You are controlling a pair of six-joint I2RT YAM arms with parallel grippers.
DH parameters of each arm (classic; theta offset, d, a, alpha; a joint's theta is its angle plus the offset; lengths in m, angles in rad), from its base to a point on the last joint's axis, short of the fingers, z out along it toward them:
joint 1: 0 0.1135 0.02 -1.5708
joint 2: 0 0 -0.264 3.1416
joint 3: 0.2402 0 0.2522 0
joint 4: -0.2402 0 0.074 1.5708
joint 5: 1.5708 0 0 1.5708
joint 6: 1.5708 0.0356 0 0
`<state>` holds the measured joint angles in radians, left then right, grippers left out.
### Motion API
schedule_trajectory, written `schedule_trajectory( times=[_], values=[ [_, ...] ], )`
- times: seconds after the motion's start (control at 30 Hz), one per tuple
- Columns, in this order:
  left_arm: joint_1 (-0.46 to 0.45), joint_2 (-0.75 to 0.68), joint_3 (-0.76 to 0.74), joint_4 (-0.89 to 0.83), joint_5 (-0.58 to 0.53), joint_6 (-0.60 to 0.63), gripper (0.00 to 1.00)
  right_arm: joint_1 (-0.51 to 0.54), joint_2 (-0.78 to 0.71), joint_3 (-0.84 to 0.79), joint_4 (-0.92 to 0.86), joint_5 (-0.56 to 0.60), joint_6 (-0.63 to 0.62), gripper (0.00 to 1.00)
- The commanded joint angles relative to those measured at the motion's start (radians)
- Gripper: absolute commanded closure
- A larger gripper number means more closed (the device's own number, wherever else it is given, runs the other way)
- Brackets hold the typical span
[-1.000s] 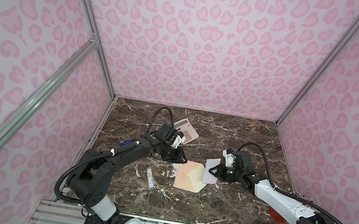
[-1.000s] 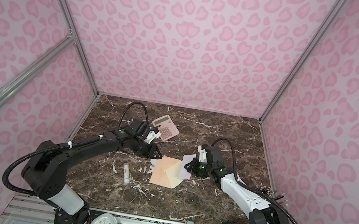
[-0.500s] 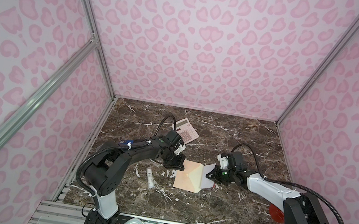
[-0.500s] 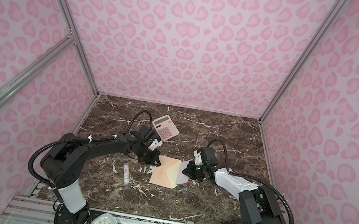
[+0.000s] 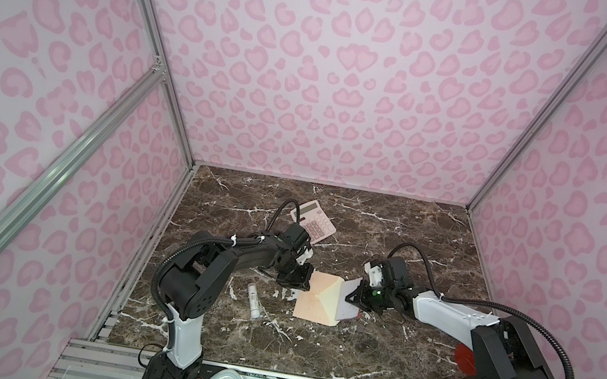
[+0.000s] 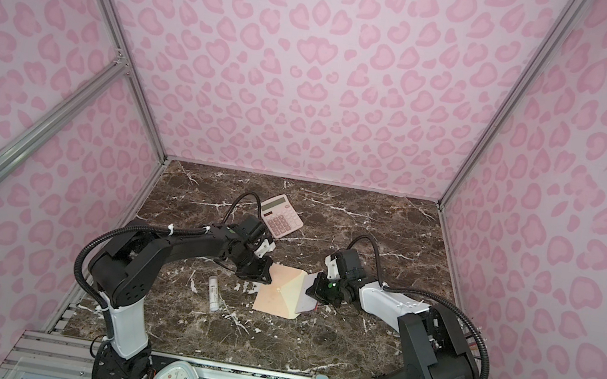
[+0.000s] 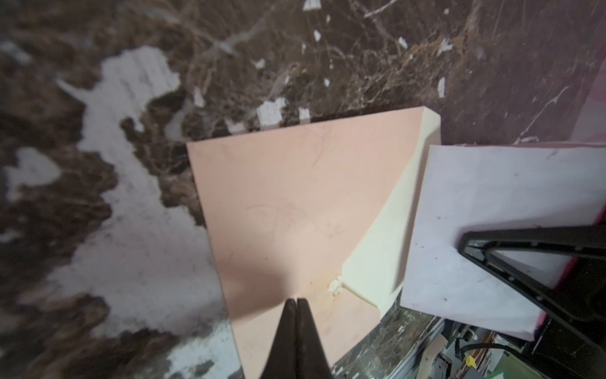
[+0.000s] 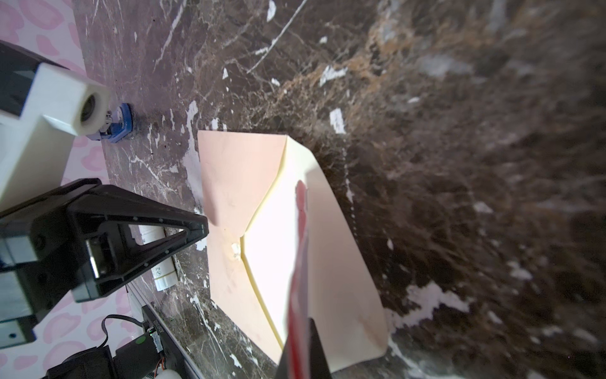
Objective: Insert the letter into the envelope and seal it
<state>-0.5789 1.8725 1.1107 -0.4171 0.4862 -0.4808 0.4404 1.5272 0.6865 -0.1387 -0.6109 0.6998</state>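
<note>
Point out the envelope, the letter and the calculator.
envelope (image 5: 312, 297): in a top view, on its peach body, left of the cream flap.
letter (image 7: 475, 197): in the left wrist view, on its pale face.
calculator (image 6: 281, 221): in a top view, on its pink keypad.

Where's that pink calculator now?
In both top views the calculator lies toward the back of the table, behind the left gripper, apart from the envelope.

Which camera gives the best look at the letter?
The left wrist view: the letter shows most of its pale face. The right wrist view catches only its red edge, blurred; both top views show a small pale patch beside the envelope.
</note>
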Motion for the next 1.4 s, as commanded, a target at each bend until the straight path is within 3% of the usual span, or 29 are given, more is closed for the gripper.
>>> schedule_trajectory(
  times=[0.0,0.97,1.37],
  values=[
    [0.001,0.017,0.011,-0.012,-0.024,0.029,0.97,0.002,0.012,0.007,0.022,-0.009,-0.001,1.0],
    [0.008,0.048,0.014,-0.032,-0.008,0.057,0.96,0.017,0.109,0.034,0.026,-0.016,-0.064,1.0],
    [0.01,0.056,0.015,-0.034,0.006,0.061,0.96,0.026,0.123,0.042,0.058,0.024,-0.036,1.0]
  ],
)
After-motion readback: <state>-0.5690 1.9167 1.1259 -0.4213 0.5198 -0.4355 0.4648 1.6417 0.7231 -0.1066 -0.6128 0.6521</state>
